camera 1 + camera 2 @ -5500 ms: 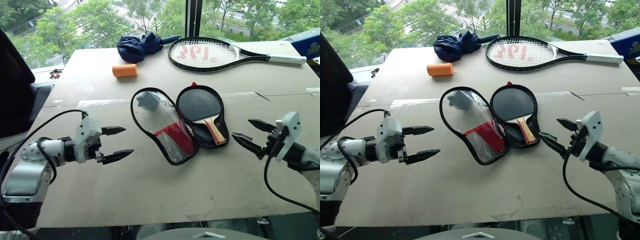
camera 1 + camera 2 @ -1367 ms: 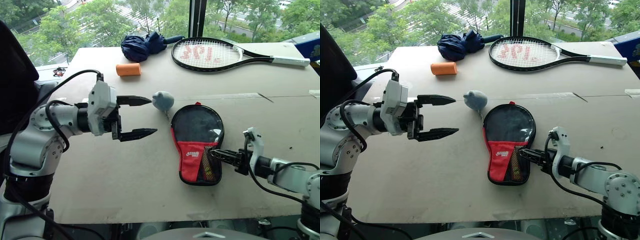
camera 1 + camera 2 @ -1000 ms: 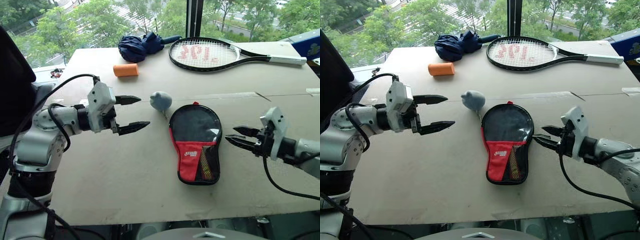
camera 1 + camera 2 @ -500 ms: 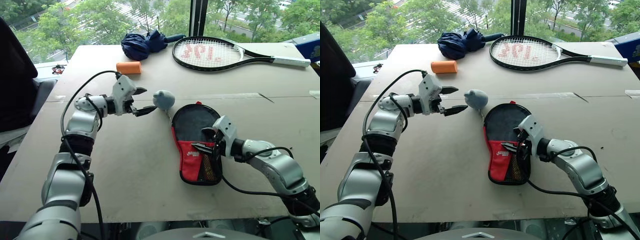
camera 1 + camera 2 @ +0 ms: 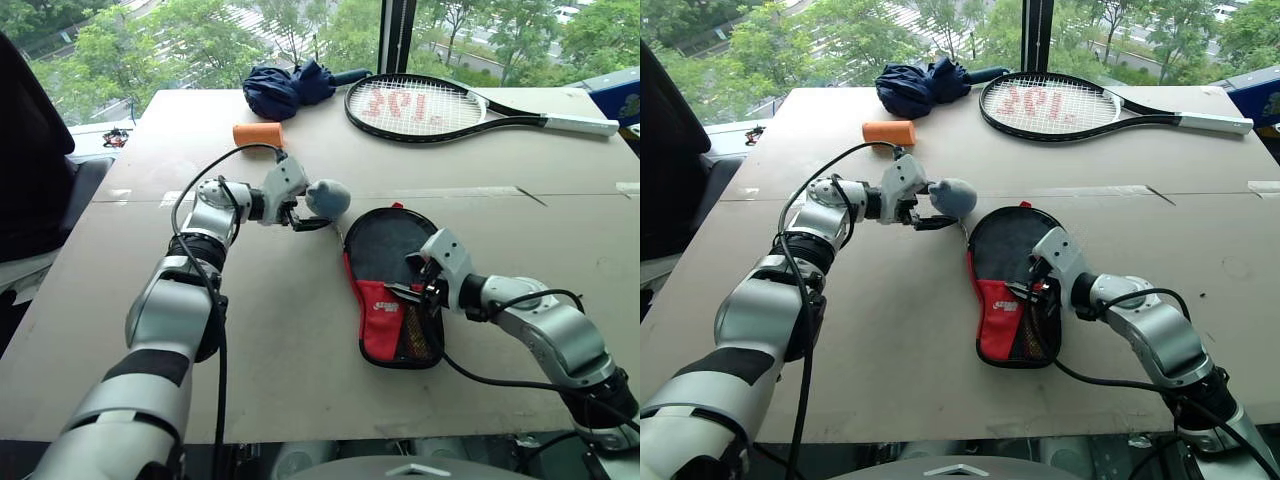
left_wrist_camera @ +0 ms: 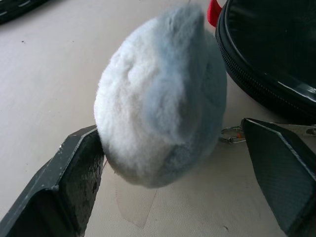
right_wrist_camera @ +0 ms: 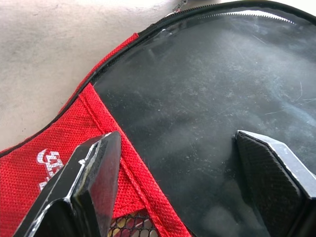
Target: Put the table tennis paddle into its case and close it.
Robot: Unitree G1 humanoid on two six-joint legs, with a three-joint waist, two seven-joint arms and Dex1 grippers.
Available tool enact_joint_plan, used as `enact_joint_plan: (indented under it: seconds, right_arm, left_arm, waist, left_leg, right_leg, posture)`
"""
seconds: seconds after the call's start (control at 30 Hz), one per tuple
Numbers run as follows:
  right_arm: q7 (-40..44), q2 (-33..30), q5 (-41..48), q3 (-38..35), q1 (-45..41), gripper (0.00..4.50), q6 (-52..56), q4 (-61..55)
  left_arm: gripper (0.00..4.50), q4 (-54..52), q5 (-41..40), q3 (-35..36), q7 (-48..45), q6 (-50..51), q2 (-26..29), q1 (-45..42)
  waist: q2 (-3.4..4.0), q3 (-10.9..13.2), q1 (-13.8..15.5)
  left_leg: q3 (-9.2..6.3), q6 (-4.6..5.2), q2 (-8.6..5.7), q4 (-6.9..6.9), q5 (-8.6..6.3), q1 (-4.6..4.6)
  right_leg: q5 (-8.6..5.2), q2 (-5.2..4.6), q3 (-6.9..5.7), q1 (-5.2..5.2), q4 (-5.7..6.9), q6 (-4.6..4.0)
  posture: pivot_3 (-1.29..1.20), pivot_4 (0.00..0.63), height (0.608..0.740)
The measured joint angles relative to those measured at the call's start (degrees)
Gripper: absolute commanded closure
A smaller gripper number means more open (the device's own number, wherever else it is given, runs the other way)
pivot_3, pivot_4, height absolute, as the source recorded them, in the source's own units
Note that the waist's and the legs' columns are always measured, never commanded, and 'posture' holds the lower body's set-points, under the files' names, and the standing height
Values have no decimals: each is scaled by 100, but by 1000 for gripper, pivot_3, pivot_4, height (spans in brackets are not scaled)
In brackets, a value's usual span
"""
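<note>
Case (image 5: 392, 288) lengthwise front-to-back, round end toward the far window side.

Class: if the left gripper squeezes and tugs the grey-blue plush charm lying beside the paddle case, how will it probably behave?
The fluffy grey-blue plush charm probably compresses softly between the left gripper fingers. It looks light, so it should lift easily. Its thin metal chain leads toward the black zipped case, so pulling likely tugs the zipper rather than freeing it.

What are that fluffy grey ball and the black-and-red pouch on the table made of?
The ball looks like soft plush: fuzzy grey-blue pile, hanging on a small metal chain. The pouch seems woven fabric, with a coarse red panel, a zip edge, mesh near the bottom, and what looks like a glossy clear plastic window, judging by its scratches.
</note>
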Motion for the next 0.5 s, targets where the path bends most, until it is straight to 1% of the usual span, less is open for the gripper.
enact_joint_plan:
  seconds: [0.03,0.1,0.2,0.43,0.5]
  right_arm:
    - [8,-27,-29,31,0,760,9,-30]
    - [26,-91,-84,90,-1,760,30,-95]
    - [62,-164,-170,166,-4,760,79,-177]
    - [160,-205,-254,294,-27,760,195,-273]
    - [171,-211,-283,316,-24,760,222,-291]
  left_arm:
    - [2250,77,52,-4,14,-51,-11,-24]
    - [3225,180,156,-5,74,-122,-23,-73]
    - [4482,334,293,-13,188,-184,-82,-299]
    - [4482,471,740,-71,794,-164,-301,-699]
    - [4482,612,940,-155,1173,-31,-458,-834]
  waist:
    - [0,0,1]
    - [-1,0,3]
    - [-5,-3,18]
    - [-6,-4,0]
    - [-9,-5,15]
  left_leg:
    - [0,0,0,0,0,0]
    - [-3,0,0,1,0,-1]
    - [-7,0,-4,4,0,-4]
    - [-7,0,-5,3,0,-4]
    - [-8,0,-5,5,0,-6]
  right_leg:
    - [0,0,0,0,0,0]
    - [0,0,-1,-1,0,0]
    - [0,-2,-5,-5,0,0]
    - [0,-3,-3,-3,3,0]
    - [0,-3,-4,-4,3,0]
  posture:
    - [0,150,726]
    - [0,150,726]
    - [0,150,726]
    - [0,150,726]
    - [0,150,726]
